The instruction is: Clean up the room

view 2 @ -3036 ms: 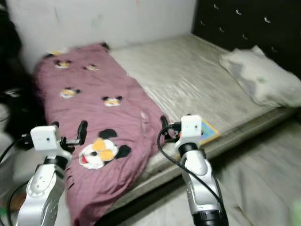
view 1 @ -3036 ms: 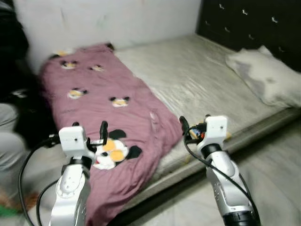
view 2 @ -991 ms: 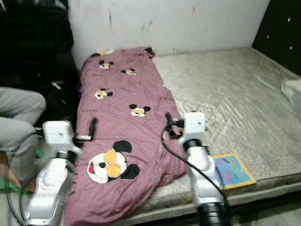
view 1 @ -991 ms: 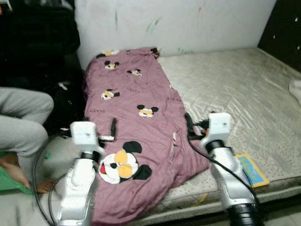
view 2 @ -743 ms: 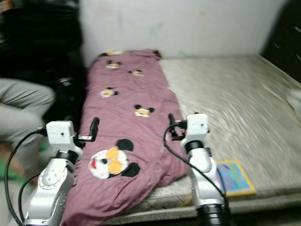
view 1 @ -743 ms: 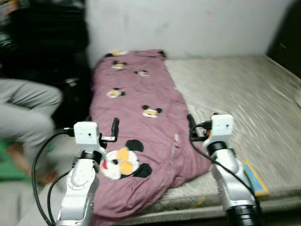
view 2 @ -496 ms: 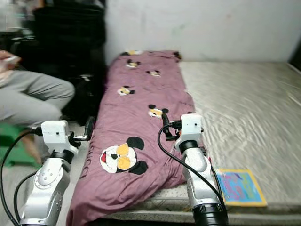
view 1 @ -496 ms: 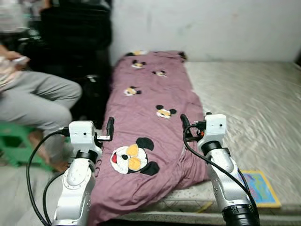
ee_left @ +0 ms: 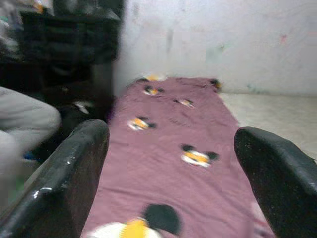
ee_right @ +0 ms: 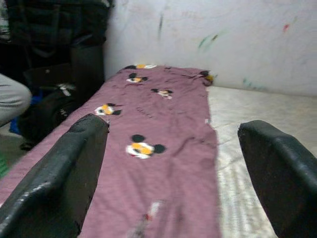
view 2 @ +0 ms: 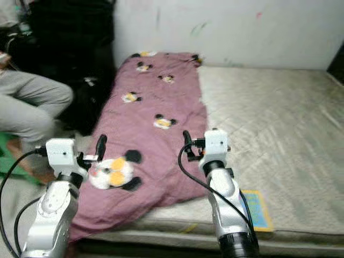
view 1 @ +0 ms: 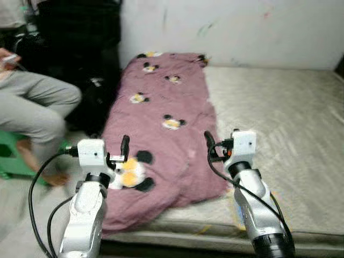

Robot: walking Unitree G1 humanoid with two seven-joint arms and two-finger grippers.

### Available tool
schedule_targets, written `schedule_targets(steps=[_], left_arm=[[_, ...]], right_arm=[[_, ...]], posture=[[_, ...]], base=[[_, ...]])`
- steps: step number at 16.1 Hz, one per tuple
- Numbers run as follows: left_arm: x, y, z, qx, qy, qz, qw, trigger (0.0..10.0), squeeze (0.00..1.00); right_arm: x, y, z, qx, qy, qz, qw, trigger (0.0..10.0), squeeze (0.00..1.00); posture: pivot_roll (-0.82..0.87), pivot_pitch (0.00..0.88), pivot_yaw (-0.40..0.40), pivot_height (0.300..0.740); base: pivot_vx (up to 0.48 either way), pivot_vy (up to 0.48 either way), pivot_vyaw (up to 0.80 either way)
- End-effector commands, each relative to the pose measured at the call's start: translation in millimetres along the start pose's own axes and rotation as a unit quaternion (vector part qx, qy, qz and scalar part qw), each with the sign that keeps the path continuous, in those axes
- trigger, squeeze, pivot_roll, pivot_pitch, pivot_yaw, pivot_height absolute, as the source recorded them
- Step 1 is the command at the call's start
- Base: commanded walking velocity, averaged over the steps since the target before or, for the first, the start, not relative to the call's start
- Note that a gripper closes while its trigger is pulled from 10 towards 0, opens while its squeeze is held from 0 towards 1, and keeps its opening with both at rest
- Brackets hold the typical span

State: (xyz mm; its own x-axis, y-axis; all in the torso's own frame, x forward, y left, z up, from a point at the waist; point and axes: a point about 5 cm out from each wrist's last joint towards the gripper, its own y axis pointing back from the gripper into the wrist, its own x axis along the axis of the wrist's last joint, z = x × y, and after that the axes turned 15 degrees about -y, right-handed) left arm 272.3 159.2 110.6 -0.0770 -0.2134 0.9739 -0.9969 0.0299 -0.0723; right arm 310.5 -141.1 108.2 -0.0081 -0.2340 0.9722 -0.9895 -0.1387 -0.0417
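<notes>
Lying ahead of both grippers' spread fingers [ee_left: 59, 193]: blanket [view 1: 161, 134]

Head stereo pair: looking forward and down from above the near bed [view 1: 301, 123] edge. Wrist cameras: low, near, facing along the pink blanket [ee_left: 173, 148] toward the far wall [ee_right: 223, 34]. Shared by all: blanket, wall.
</notes>
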Motion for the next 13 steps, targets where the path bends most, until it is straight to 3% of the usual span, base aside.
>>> schedule_targets(steps=[1, 13], left_arm=[[3.6, -2.3, 5.7, -0.008, 0.002, 0.007, 1.0, 10.0, 0.0], [3.9, -4.0, 7.5, -0.013, -0.001, 0.009, 1.0, 10.0, 0.0]], right_arm=[[2.2, 0.4, 7.6, -0.009, 0.006, 0.001, 1.0, 10.0, 0.0], [0.3, -0.9, 7.2, -0.01, 0.01, -0.002, 1.0, 10.0, 0.0]], posture=[[-0.07, 0.0, -0.001, 0.74], [-0.07, 0.0, 0.0, 0.74]], base=[[0.0, -0.401, 0.0], [0.0, -0.372, 0.0]])
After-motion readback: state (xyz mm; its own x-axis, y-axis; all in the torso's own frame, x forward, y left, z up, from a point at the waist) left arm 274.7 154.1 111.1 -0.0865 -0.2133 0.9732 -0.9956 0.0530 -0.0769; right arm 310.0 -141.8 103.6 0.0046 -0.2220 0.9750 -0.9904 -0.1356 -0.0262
